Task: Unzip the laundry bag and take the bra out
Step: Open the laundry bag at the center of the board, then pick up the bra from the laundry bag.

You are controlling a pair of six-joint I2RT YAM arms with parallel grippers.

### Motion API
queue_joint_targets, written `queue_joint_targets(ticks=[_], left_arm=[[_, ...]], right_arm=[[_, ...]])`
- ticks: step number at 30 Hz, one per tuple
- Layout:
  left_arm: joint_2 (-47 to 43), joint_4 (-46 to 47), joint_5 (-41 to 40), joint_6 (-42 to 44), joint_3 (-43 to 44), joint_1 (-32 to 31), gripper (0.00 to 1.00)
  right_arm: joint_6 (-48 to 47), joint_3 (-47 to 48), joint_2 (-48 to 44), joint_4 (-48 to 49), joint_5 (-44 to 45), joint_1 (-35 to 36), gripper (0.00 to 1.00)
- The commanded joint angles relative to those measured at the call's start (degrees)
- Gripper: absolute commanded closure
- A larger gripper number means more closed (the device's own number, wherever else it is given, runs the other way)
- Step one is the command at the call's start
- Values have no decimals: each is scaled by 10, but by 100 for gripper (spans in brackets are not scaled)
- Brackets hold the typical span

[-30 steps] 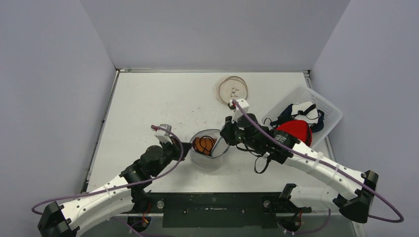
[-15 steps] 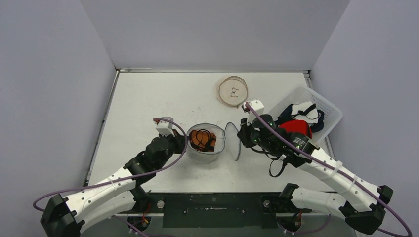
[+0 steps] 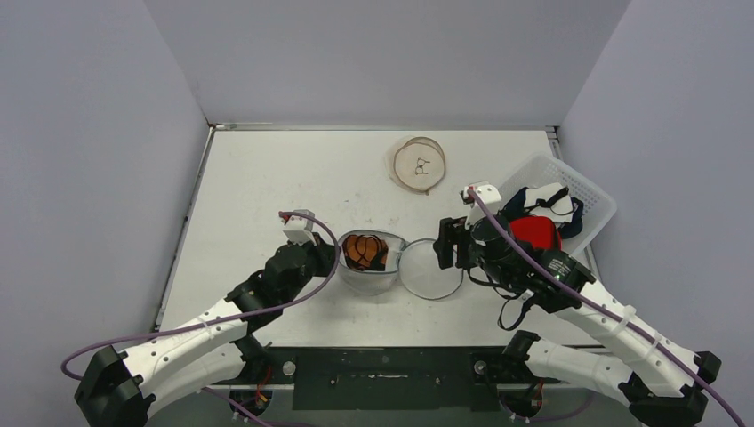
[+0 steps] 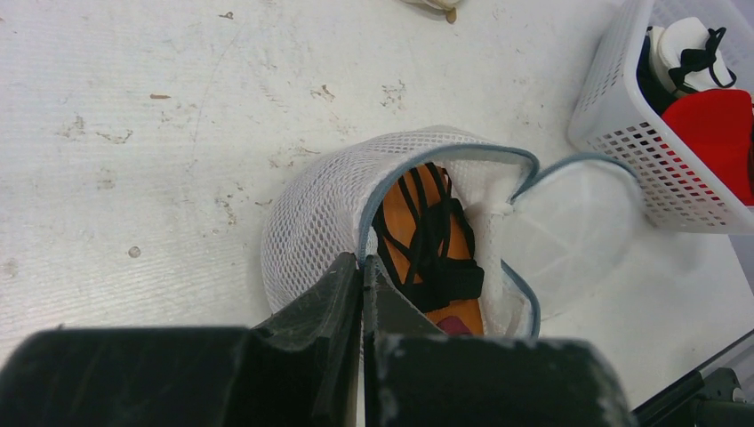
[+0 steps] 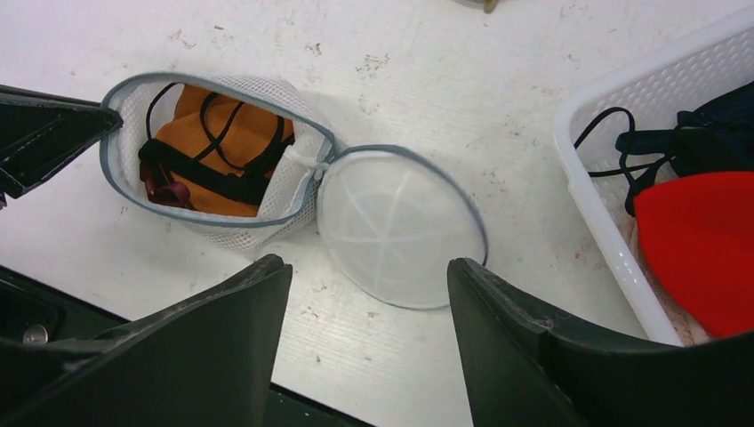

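The laundry bag (image 3: 378,280) is a round white mesh pod with grey zip trim, standing open at mid-table. Its lid flap (image 3: 431,269) lies flat on the table to its right, still joined at the hinge. Inside lies the bra (image 3: 364,251), orange with black straps, clear in the left wrist view (image 4: 427,231) and the right wrist view (image 5: 222,151). My left gripper (image 4: 363,260) is shut on the bag's near-left rim (image 4: 311,205). My right gripper (image 5: 366,264) is open above the lid flap (image 5: 400,227), holding nothing.
A white slotted basket (image 3: 594,197) at the right holds a red garment (image 3: 533,233) and dark and white clothes. A second round beige pod (image 3: 419,164) lies at the back. The table's front edge and a black rail run just below the bag.
My right gripper pulled the lid flap out to the right, laid it flat and opened, letting it go. The left gripper kept its hold on the rim.
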Motion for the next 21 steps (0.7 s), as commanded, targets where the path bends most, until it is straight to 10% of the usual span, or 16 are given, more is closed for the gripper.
queue_joint_targets(ticks=[1, 11, 21], left_arm=[[1, 29, 26, 5, 17, 2, 100], [-9, 2, 25, -22, 8, 2, 100], [-29, -60, 22, -48, 10, 10, 78]], right_arm=[[17, 15, -29, 10, 40, -2, 32], [74, -148, -12, 242, -94, 2, 30], [205, -299, 90, 519, -110, 4, 27]])
